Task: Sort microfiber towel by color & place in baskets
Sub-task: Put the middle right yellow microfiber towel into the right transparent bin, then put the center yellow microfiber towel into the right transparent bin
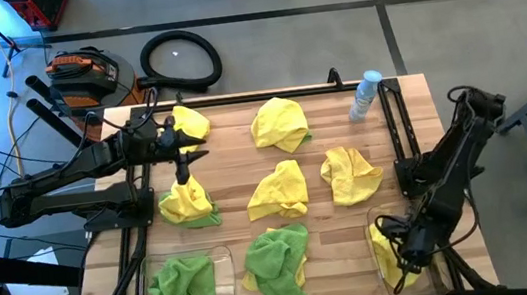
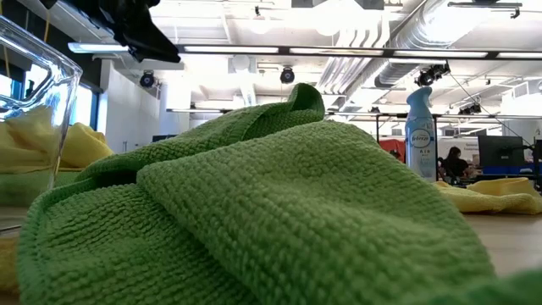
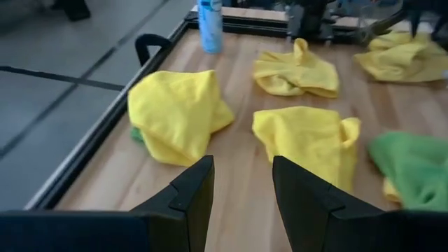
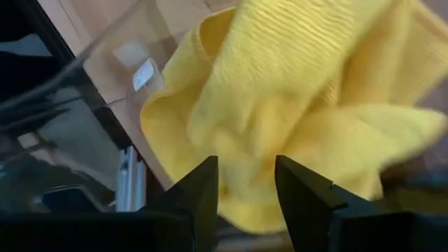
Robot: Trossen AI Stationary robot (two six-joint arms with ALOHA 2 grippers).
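Green towel (image 2: 279, 212) fills foreground: soft, limp, light; pinch raised fold. Left gripper (image 3: 241, 185) hovers spread, empty. Right gripper (image 4: 245, 185) parted above yellow towel (image 4: 308, 105) in basket (image 1: 381, 254).

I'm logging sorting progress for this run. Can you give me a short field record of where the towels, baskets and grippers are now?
left basket: clear plastic bin at the near left, holding a lime green fuzzy towel
right basket: clear plastic bin at the near right, holding a bright yellow towel
loose green towel: one between the baskets, on the table
loose yellow towels: several on the wooden table
left gripper: open, above the far-left towels
right gripper: open, over the right basket
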